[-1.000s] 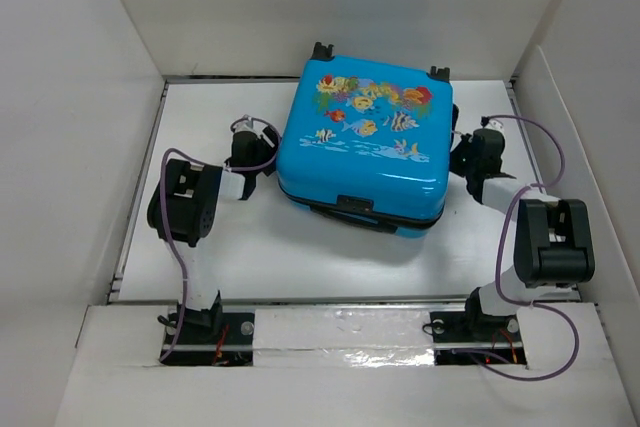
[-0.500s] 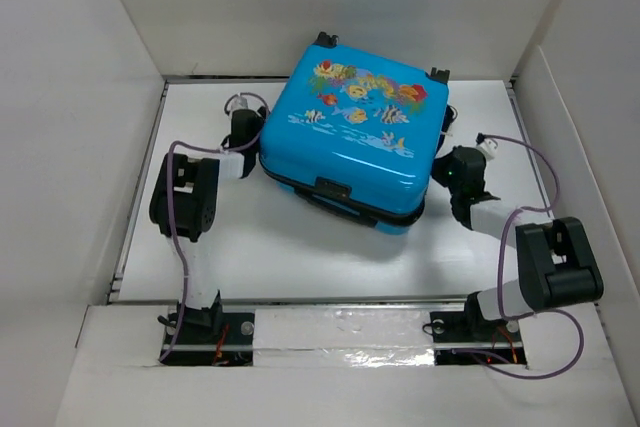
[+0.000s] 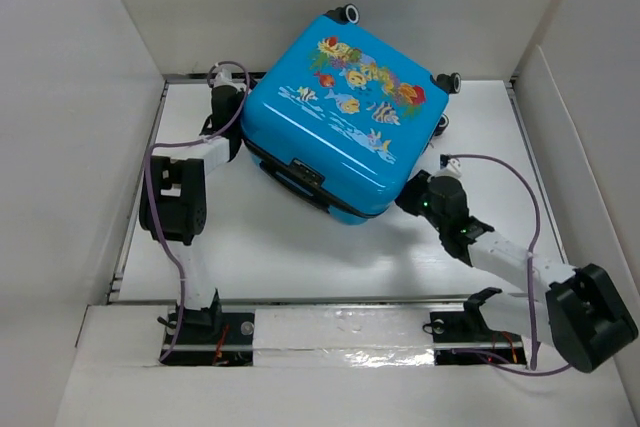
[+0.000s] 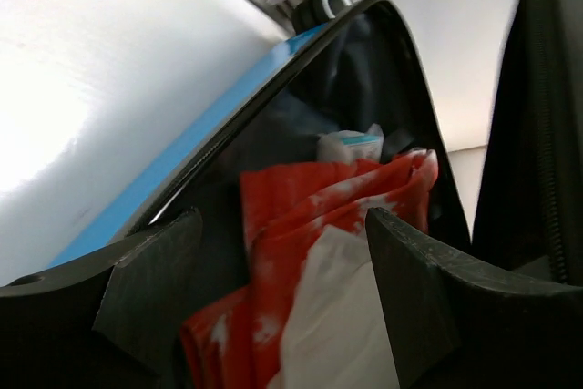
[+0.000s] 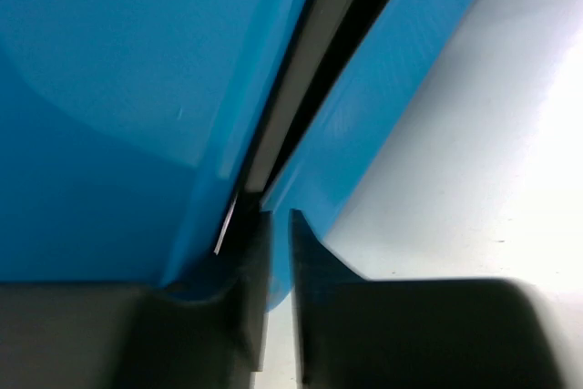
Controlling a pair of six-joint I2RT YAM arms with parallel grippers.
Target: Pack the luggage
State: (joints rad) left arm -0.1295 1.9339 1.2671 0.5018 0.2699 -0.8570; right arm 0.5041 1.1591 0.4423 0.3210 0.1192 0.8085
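The luggage [image 3: 340, 107] is a bright-blue hard case with a fish print, lying turned at an angle at the back of the table. My left gripper [image 3: 225, 92] is at its left corner. In the left wrist view that gripper [image 4: 282, 289] stands open at the gap between the two shells [image 4: 182, 157], where a red and white cloth [image 4: 301, 216] lies against the dark lining. My right gripper [image 3: 408, 197] is at the near right corner. In the right wrist view its jaws [image 5: 279, 234] are barely apart at the seam of the blue shell [image 5: 109, 88], with nothing clearly held.
White walls [image 3: 70, 147] close in the white table [image 3: 300, 257] on the left, back and right. Purple cables loop from both arms. A black wheel [image 3: 350, 13] of the case sits against the back wall.
The case turned clockwise and slid toward the back left. My left gripper moved back along its left side and opened wider. My right gripper swung to the near right corner, its jaws parting slightly.
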